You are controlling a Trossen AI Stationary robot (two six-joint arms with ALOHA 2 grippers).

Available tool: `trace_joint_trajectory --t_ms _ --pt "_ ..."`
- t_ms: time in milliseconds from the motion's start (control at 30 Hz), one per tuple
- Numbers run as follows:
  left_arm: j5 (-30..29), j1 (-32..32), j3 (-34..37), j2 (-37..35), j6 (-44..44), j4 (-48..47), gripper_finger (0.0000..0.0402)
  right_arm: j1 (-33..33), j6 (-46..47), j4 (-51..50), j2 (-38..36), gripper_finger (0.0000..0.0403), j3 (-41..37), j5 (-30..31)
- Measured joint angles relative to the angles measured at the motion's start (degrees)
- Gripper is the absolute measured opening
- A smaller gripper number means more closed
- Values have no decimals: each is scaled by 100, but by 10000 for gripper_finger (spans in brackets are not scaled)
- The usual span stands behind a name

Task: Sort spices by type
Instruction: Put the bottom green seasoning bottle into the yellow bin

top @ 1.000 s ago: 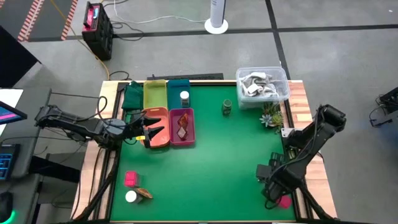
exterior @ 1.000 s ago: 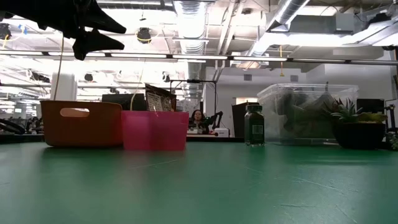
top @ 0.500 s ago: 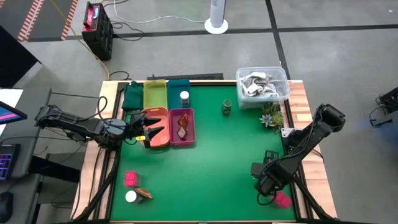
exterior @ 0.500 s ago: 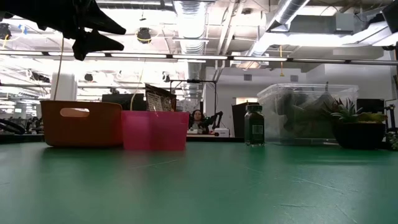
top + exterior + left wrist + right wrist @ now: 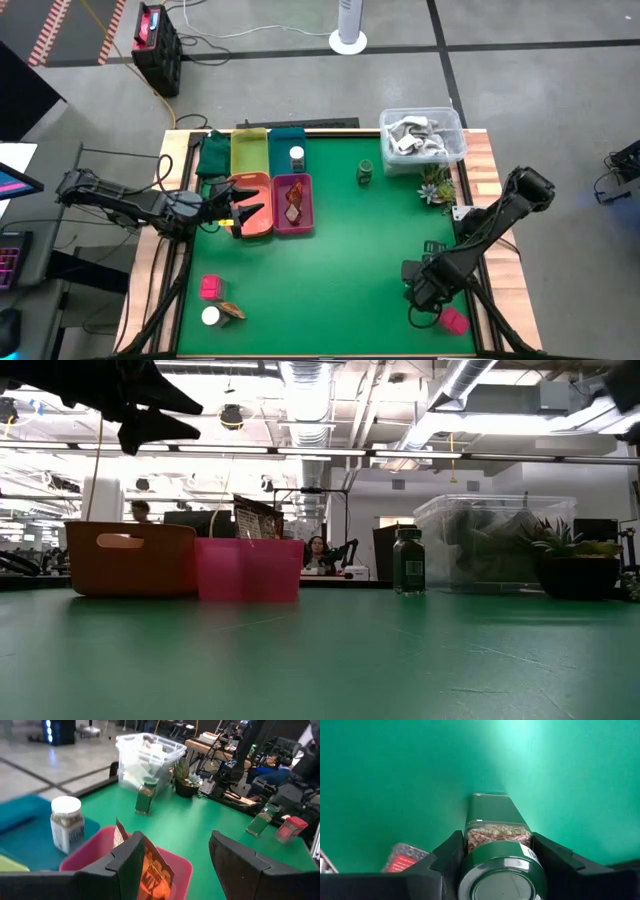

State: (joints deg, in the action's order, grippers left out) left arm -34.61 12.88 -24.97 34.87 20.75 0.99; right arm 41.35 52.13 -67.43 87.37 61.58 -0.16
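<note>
Table (image 5: 340,260) space is green matting, with four bins clustered at its far left: yellow bin (image 5: 249,152), teal bin (image 5: 287,146), orange bin (image 5: 252,205) and pink bin (image 5: 292,206), and a clear tub (image 5: 422,135) with a small plant (image 5: 436,185) at the far right corner. Left gripper (image 5: 243,207) hangs spread and empty above the orange bin, waiting. Right gripper (image 5: 490,865) sits low at the near right, its jaws on either side of a dark green jar (image 5: 496,857); they look pressed against its sides, though whether the squeeze is firm cannot be told. A jar with a pink-red cap (image 5: 455,321) lies just beside it. Sorted so far: a white-capped jar (image 5: 297,156) in the teal bin and an orange-brown printed packet in the pink bin. Loose are a second green jar (image 5: 366,172) near the tub, plus a pink-red-capped jar (image 5: 210,288), a white-capped jar (image 5: 211,316) and a leaf-like piece (image 5: 232,311) at the near left. For a good pick, the jaws should settle squarely on the jar's flat sides below the cap, lift straight up to clear the neighbouring jar, and stay upright in the carry.
</note>
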Motion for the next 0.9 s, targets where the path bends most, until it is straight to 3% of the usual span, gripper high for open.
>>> trace_joint_trajectory --t_ms 233,433,533,700,900 --pt "-39 0 0 0 -848 363 212 -1070 -1419 -530 -2 218 553 410" --pt "-1089 -32 0 0 -1493 525 212 -2507 -3111 -414 -3 218 1179 915" --pt "-1212 -231 0 0 -1761 462 212 -3197 -3976 8 -4 219 1333 926" --pt "-242 -882 -19 50 -2155 400 212 -4094 -5169 472 217 219 1629 926" --pt "1118 -1943 -503 546 -2254 -34 212 -4733 -6062 515 1055 219 2291 927"
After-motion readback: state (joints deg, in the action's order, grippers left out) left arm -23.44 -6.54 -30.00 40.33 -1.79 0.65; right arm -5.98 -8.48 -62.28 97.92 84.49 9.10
